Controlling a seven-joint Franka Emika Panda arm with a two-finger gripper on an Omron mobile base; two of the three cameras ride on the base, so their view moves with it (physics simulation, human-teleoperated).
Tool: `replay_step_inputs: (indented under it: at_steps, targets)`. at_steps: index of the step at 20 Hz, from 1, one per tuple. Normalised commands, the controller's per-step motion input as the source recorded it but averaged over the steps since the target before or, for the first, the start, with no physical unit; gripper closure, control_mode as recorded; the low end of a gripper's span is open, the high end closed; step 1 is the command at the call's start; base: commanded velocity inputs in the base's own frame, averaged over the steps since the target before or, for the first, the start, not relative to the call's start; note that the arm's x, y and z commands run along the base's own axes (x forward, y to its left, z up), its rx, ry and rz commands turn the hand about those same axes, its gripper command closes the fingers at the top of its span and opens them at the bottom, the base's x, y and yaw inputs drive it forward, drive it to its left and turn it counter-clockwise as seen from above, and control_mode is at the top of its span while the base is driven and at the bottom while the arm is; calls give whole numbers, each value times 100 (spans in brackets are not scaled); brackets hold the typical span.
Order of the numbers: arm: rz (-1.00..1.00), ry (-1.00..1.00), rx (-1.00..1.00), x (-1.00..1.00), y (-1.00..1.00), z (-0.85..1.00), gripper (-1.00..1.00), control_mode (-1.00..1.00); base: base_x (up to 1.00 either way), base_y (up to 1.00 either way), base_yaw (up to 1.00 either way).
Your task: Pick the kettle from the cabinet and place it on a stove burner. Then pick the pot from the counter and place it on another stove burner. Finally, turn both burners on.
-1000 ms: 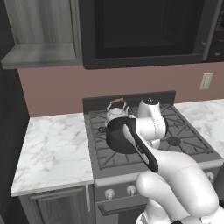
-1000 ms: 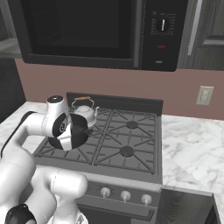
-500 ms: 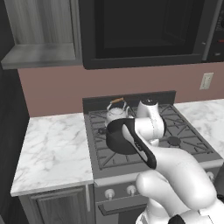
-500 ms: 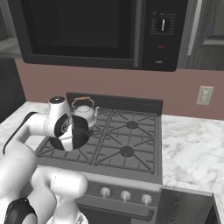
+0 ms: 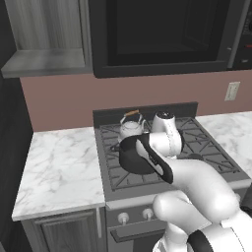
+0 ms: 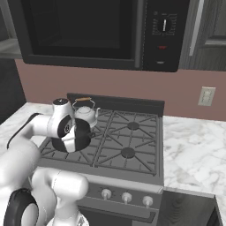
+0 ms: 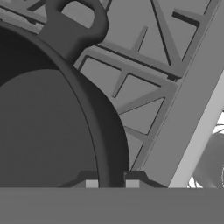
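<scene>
1. The stove (image 5: 162,172) lies under the jaws, its black grates spreading out on every side of them.
2. The desk (image 5: 59,172), white marble, runs off to the left of the jaws, level with the stove top.
3. The pot (image 5: 134,156) is caught between the jaws, which pinch its rim; in the hand view the wall passes between the two fingertips (image 7: 91,183). It seems to hang just above the front left burner, though contact with the grate is hard to judge.
4. The kettle (image 6: 85,114) sits on the rear left burner, just beyond the jaws and close behind the pot.
</scene>
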Motion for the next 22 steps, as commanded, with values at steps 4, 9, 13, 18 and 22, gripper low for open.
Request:
replay_step_inputs:
  at_steps: [4,9,13,18,22]
  targets:
    - [0,2,0,11,0,-10,100,-100,0,0,0]
    - [0,2,0,10,0,-9,100,-100,0,0,0]
    - [0,2,0,10,0,-10,100,-100,0,0,0]
    - [0,2,0,9,0,-10,100,-100,0,0,0]
    - [0,2,0,8,0,-10,100,-100,0,0,0]
